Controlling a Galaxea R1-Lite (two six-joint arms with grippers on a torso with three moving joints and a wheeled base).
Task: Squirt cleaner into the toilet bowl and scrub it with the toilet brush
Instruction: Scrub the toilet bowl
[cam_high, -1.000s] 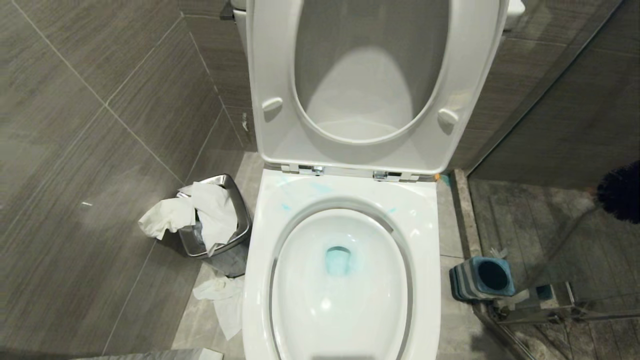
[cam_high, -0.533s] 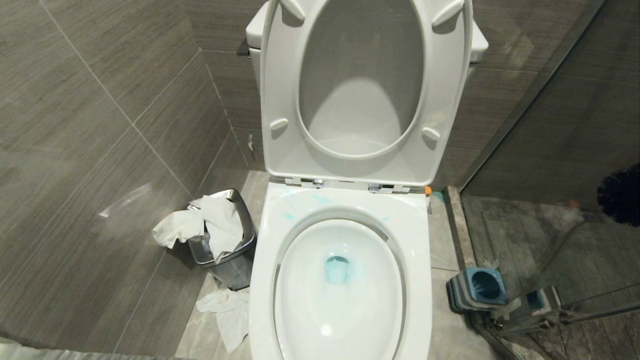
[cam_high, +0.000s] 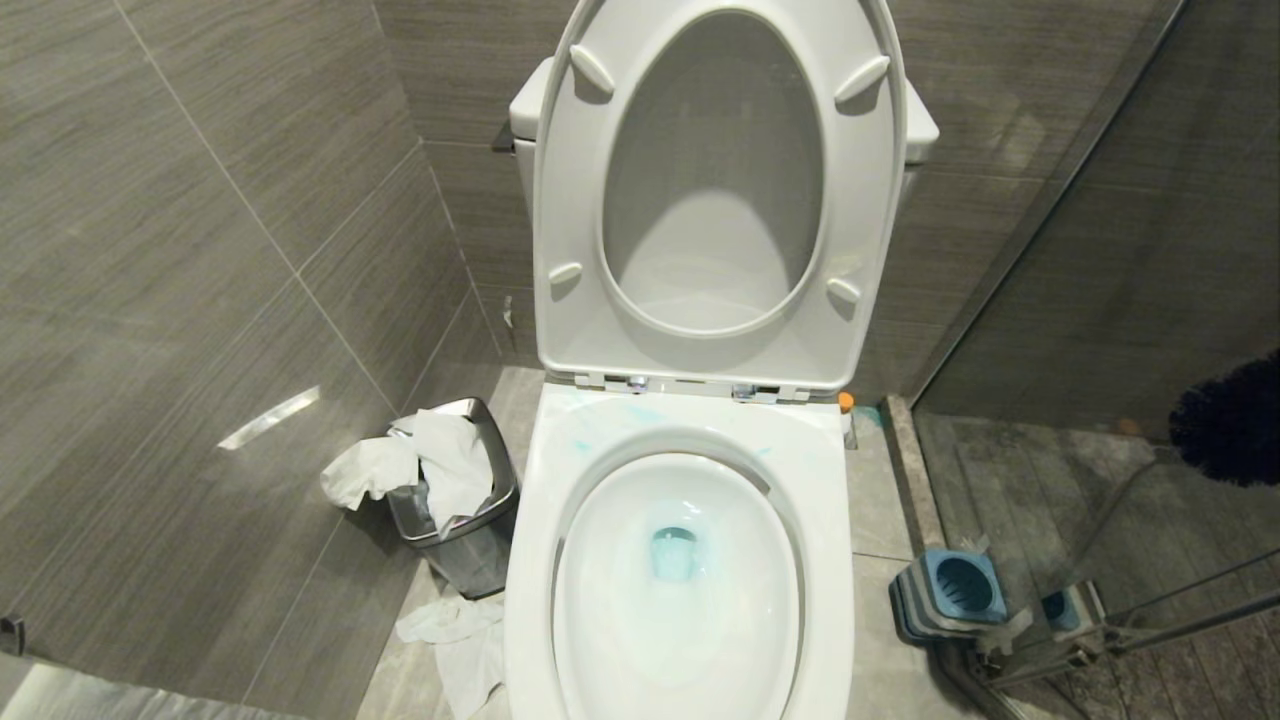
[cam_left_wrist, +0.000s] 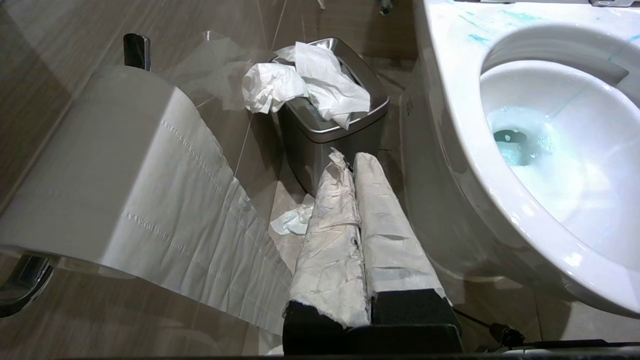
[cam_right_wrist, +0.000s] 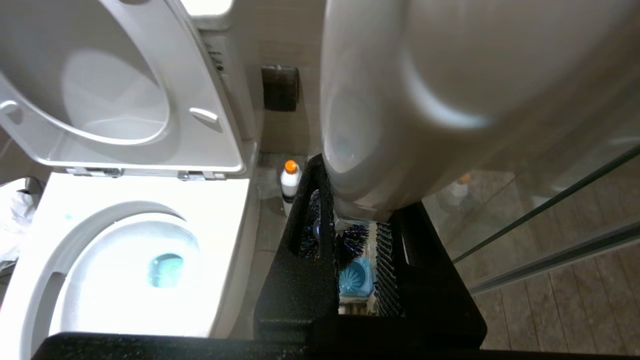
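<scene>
The toilet bowl (cam_high: 835, 560) stands open with its seat and lid (cam_high: 570, 300) raised. The cleaner shows as turquoise-tinted water (cam_high: 673, 552) at the drain and pale blue streaks (cam_high: 640, 412) on the back rim. The toilet brush is held in the air to the right of the toilet. Its black bristle head (cam_high: 1232, 420) shows at the head view's right edge. My right gripper (cam_right_wrist: 360, 200) is shut on the white handle (cam_right_wrist: 380, 125), with the bristles (cam_right_wrist: 350, 240) below the fingers. Beside the toilet's left side my left gripper (cam_left_wrist: 350, 160) is shut and holds nothing.
The grey-and-blue brush holder (cam_high: 950, 590) stands on the floor right of the toilet, by a glass partition (cam_high: 1100, 300). A steel bin (cam_high: 460, 500) stuffed with paper sits left of it, with tissue (cam_high: 455, 640) on the floor. A white orange-capped bottle (cam_right_wrist: 290, 182) stands behind. A paper roll (cam_left_wrist: 125, 165) hangs near my left gripper.
The whole head view has shifted, so the camera moved and more of the lid and tank shows. The brush head stays at the right edge. The left gripper has not moved.
</scene>
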